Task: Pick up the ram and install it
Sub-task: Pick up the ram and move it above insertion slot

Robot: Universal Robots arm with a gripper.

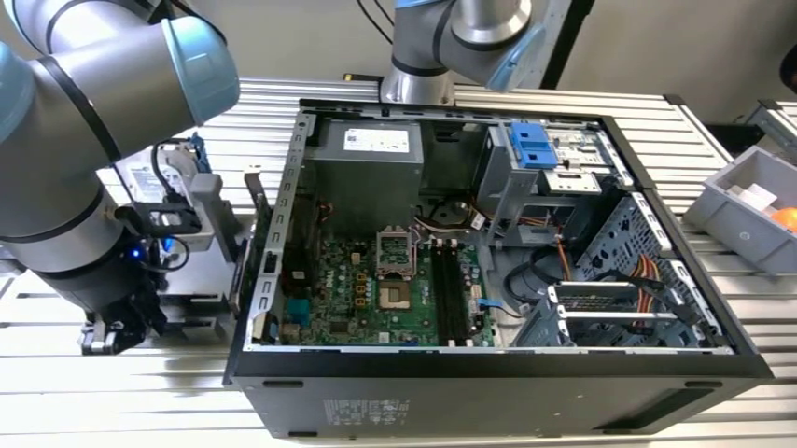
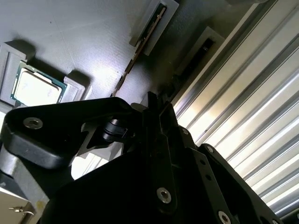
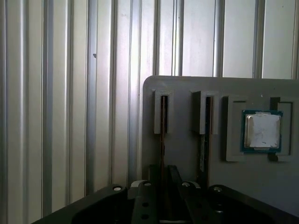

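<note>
The ram [image 3: 163, 140] stands thin, dark, edge-on in a gray holder [image 3: 184, 149].

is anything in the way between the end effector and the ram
Nothing visible does. In the first wrist view the end effector lines up right at the ram, which stands edge-on in the gray holder.

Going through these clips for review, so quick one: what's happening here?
A robot arm reaches down beside an open PC case, on the exterior view's left. In the first wrist view its pincer hangs over a grey tray, lined up with the ram, which stands edge-on in a slot. A second stick and a CPU sit next to it. The ram is in the tray, not yet installed.
</note>
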